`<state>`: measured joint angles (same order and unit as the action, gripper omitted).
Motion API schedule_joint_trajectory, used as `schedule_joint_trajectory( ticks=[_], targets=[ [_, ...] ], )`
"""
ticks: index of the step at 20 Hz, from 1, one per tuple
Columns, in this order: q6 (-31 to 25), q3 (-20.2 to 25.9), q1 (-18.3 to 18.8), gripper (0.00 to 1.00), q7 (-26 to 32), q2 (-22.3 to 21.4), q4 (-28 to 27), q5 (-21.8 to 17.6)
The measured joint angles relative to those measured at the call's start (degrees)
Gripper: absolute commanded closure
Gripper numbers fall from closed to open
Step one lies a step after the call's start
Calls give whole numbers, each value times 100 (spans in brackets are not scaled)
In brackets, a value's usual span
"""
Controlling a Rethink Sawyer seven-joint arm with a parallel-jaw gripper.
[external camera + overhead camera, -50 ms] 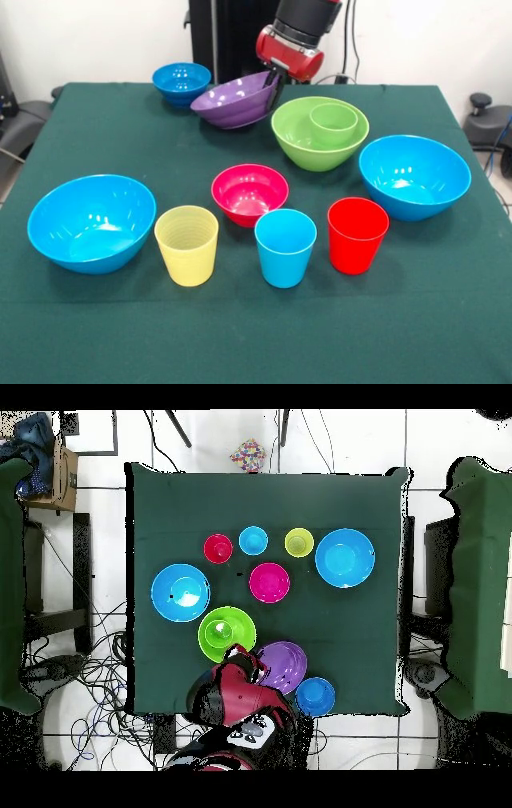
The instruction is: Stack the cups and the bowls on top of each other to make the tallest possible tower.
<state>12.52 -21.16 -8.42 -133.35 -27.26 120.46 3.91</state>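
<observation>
One bowl is off the cloth: the purple bowl [238,101], tilted with its open side facing up and to the left, hangs from the gripper [274,80], whose fingers pinch its rim on the side nearest the lime-green bowl [298,146]. We judge that this wide bowl is meant for the tower [227,633], which so far is only the lime-green bowl with the green cup [334,123] standing upright inside it, just beside the carried piece. We see several ways this can go wrong. The grip is on one thin, glossy edge, so the bowl can swing or slip out if the arm moves sharply. Because it already hangs at a slant, we expect it to touch down one side first and then slide off rather than settle level. Its low edge could also knock the green cup over as it crosses, and a cup lying on its side would spoil the base. The dark blue bowl [182,81] sits close behind and could be nudged by a wide swing. The other pieces lie well apart and look safe: the pink-red bowl [250,192], both large blue bowls [92,223] [414,176], and the yellow cup [186,245], blue cup [286,247] and red cup [357,234] in a row at the front of the table [240,336].
</observation>
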Motion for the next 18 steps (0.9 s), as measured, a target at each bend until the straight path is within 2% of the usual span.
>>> schedule_joint_trajectory(
  ticks=[13,16,18],
  targets=[
    [-87,-14,-53,100,0,-79,0,213],
    [-314,-14,-53,100,0,-260,0,214],
    [-744,-44,-72,100,0,-479,-25,233]
  ],
)
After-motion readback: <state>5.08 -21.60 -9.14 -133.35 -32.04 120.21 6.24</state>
